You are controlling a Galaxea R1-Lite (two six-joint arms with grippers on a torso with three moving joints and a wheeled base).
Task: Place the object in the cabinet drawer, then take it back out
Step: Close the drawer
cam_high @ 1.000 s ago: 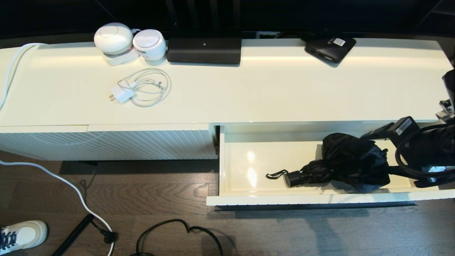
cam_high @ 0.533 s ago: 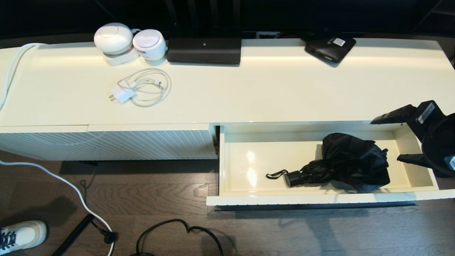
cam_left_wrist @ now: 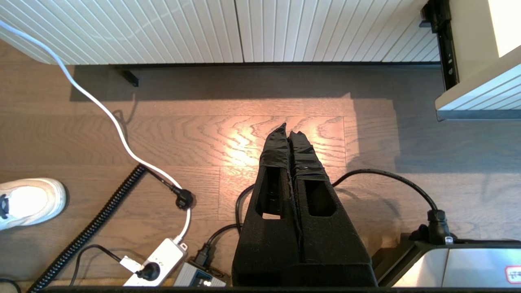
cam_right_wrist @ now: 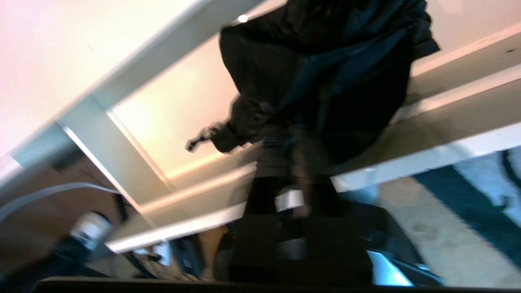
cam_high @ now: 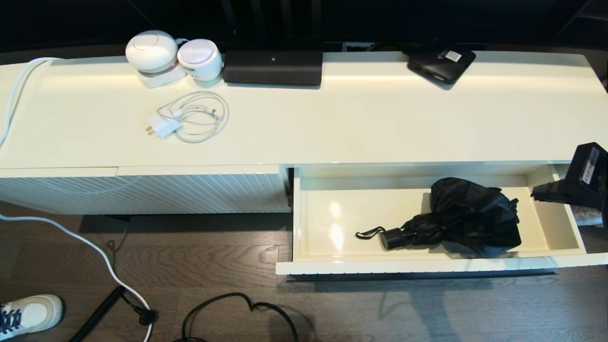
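The black folding umbrella (cam_high: 470, 216) lies loose in the open cream-white drawer (cam_high: 342, 213), towards its right half. Its short handle (cam_high: 392, 239) and wrist loop (cam_high: 368, 233) point left. Nothing touches it. My right gripper (cam_high: 541, 194) hovers at the drawer's right end wall, well apart from the fabric; it holds nothing. In the right wrist view the umbrella (cam_right_wrist: 325, 61) lies ahead, beyond the drawer wall (cam_right_wrist: 195, 191). My left gripper (cam_left_wrist: 288, 128) hangs shut and empty over the wooden floor, left of the drawer's front corner (cam_left_wrist: 476, 97).
On the cabinet top stand a flat black box with a white sticker (cam_high: 441, 61), a black device (cam_high: 273, 66), two white round devices (cam_high: 152, 50) and a coiled white charger (cam_high: 190, 118). Cables, a power strip (cam_left_wrist: 158, 260) and a shoe (cam_high: 28, 313) lie on the floor.
My right gripper has risen a little at the drawer's right end, by the picture's edge. The umbrella has stayed lying where it was.
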